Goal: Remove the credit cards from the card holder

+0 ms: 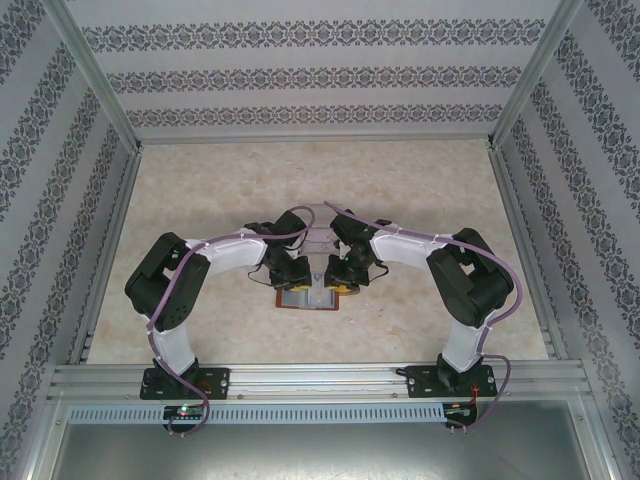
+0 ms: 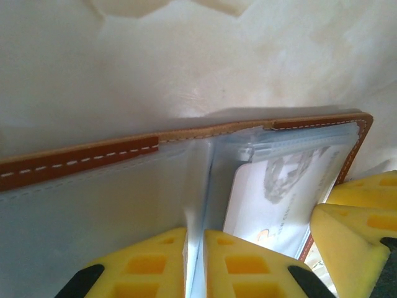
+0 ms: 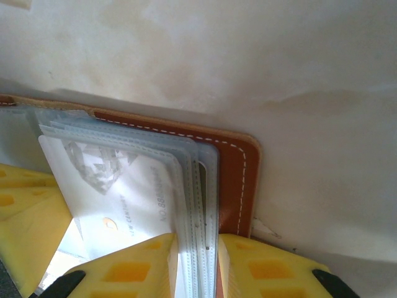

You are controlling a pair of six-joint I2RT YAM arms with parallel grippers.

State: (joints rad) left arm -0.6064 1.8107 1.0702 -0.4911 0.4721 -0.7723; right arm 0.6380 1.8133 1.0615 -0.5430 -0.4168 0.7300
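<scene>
Card holder [image 1: 308, 297] lay open. Left gripper [image 2: 195, 242] was part open over the middle fold; right gripper [image 3: 195, 248] was part open over the sleeve edges [image 3: 197, 198]. Credit card [image 3: 118, 192] sat inside sleeve; seemingly none out yet.

We see a card holder [image 3: 239, 167] of smooth brown leather with pale stitching, its sleeves [image 3: 200, 205] clear, slightly frosted plastic. The card [image 3: 124, 192] is smooth white plastic. The fingers [image 2: 248, 264] look matt yellow plastic; the table [image 1: 420, 190] is smooth, marbled; the rails [image 1: 330, 380] bare metal.

Floral-striped wallpaper walls [image 1: 300, 75], pale marbled tabletop [image 1: 200, 180] (beige veining), aluminium frame rails [image 1: 320, 378], even light
</scene>
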